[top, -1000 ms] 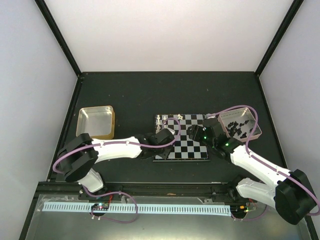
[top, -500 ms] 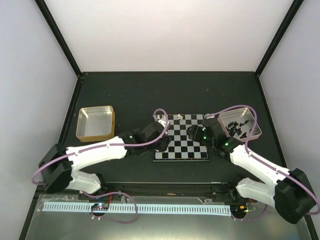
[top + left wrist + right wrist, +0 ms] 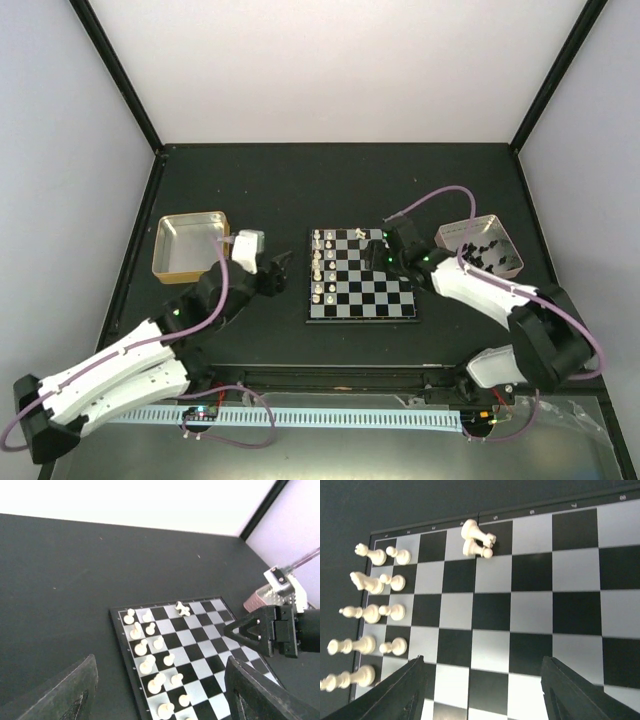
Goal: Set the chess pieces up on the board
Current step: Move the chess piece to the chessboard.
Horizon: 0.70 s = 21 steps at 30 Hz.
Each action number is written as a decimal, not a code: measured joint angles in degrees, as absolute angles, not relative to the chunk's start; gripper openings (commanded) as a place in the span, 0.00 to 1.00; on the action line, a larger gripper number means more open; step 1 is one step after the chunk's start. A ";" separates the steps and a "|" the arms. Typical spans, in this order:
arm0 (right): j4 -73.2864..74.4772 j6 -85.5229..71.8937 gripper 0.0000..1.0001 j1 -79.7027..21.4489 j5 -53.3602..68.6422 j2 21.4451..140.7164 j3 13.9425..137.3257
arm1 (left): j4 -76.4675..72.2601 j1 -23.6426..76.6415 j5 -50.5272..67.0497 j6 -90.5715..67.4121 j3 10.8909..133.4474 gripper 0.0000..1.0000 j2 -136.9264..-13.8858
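The board (image 3: pixel 375 290) lies mid-table. Cream-white chess pieces (image 3: pixel 322 268) stand in two columns along its left edge; two more lie toppled (image 3: pixel 353 235) at its far edge. My left gripper (image 3: pixel 280 270) is open and empty, just left of the board. In the left wrist view the board (image 3: pixel 200 645) and the standing pieces (image 3: pixel 150 650) lie between my spread fingers (image 3: pixel 70 695). My right gripper (image 3: pixel 376 254) is open and empty above the board's far right part. Its view shows the board (image 3: pixel 530 610), the standing pieces (image 3: pixel 375 585) and the toppled pair (image 3: pixel 477 540).
A gold metal tray (image 3: pixel 190 245) stands left of the board. A pinkish tray (image 3: pixel 505 262) with several tiny black pieces (image 3: pixel 475 250) stands right of the board. Purple cables loop over both arms. The right gripper (image 3: pixel 270 630) shows in the left wrist view.
My left arm has pulled up off the board to the left, uncovering the white pieces. My right gripper has shifted toward the board's far edge.
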<state>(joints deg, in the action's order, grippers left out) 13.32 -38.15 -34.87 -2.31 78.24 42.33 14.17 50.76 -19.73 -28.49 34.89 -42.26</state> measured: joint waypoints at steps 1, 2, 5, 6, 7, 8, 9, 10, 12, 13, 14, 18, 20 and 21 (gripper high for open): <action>13.28 -37.71 0.63 -34.87 -2.63 79.31 43.13 | 14.15 50.48 -20.58 -28.53 33.71 0.72 -39.97; 13.28 -37.34 0.63 -34.87 -2.98 80.68 44.21 | 14.20 50.22 -21.15 -28.53 32.88 0.72 -38.35; 13.34 -35.86 0.62 -34.87 -3.92 84.44 47.20 | 14.31 49.43 -22.55 -28.60 31.22 0.73 -34.28; 13.39 -35.38 0.61 -34.87 -4.23 86.00 48.53 | 14.41 49.12 -22.94 -28.64 30.96 0.73 -33.43; 13.37 -34.87 0.60 -34.87 -4.56 87.18 49.56 | 14.61 48.99 -23.18 -28.69 30.89 0.73 -33.04; 13.56 -34.39 0.60 -34.87 -5.08 88.75 51.05 | 14.68 48.73 -23.27 -28.71 30.85 0.73 -32.97; 13.61 -33.85 0.59 -34.87 -5.76 90.85 53.01 | 14.74 48.49 -23.38 -28.73 30.85 0.73 -32.99; 13.63 -33.30 0.58 -34.87 -6.17 92.14 54.24 | 14.92 48.38 -23.35 -28.75 30.85 0.73 -33.01; 13.93 -32.36 0.55 -34.87 -7.53 95.57 57.49 | 15.25 47.94 -23.27 -28.95 30.79 0.73 -33.15; 14.09 -31.79 0.52 -34.87 -8.03 96.77 58.67 | 15.27 47.77 -23.14 -29.06 30.72 0.73 -33.23; 14.28 -31.27 0.49 -34.87 -8.64 98.04 59.90 | 15.38 47.55 -22.90 -29.17 30.65 0.73 -33.41; 15.35 -28.86 0.39 -34.74 -10.13 102.89 64.73 | 15.90 46.94 -21.80 -29.67 30.57 0.73 -34.65; 16.12 -27.75 0.38 -34.68 -10.46 105.27 67.11 | 15.99 46.83 -21.15 -30.04 30.50 0.73 -35.03; 16.47 -27.29 0.37 -34.61 -10.61 106.61 68.40 | 16.03 46.81 -20.78 -30.20 30.39 0.73 -35.27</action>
<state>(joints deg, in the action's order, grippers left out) 16.47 -27.29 -34.61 -10.61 106.61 68.40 16.03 46.81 -20.78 -30.20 30.39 -35.27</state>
